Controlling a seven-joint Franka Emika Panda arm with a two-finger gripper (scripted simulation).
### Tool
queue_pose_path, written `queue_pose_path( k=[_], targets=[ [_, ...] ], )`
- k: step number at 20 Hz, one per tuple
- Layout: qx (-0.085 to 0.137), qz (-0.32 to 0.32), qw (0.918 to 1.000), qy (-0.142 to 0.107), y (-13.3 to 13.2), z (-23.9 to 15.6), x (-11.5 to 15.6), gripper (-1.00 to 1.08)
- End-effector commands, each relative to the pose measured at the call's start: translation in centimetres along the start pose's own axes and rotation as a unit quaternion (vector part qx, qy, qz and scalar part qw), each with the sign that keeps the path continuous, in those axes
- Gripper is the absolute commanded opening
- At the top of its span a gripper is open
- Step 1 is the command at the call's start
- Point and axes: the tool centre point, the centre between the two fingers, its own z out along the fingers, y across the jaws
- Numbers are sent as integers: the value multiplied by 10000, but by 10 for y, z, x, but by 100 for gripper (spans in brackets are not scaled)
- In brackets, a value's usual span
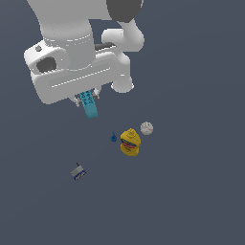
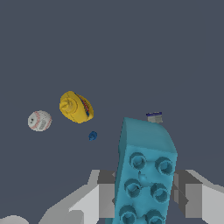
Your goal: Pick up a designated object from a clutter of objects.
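Plain dark slate-blue floor (image 1: 201, 201), even flat light.

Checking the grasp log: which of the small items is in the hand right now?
The cyan studded block, held between the hand's fingers. The yellow lump, baseball, tiny blue piece and grey-blue box all lie apart below.

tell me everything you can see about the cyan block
The cyan block is a flat, plastic-looking rectangular brick with two rows of round studs on its face. It sits clamped between the claw's grey fingers, one on each long side, its free end sticking out beyond them. Nothing else touches it.
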Motion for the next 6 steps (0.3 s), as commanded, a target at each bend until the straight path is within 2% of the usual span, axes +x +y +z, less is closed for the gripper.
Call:
queue_pose_path(
  k=[1, 6],
  targets=[
    [5, 2, 10000, -4, -5, -10, 0, -100],
    [8, 2, 10000, -5, -8, -17, 0, -100]
  ],
)
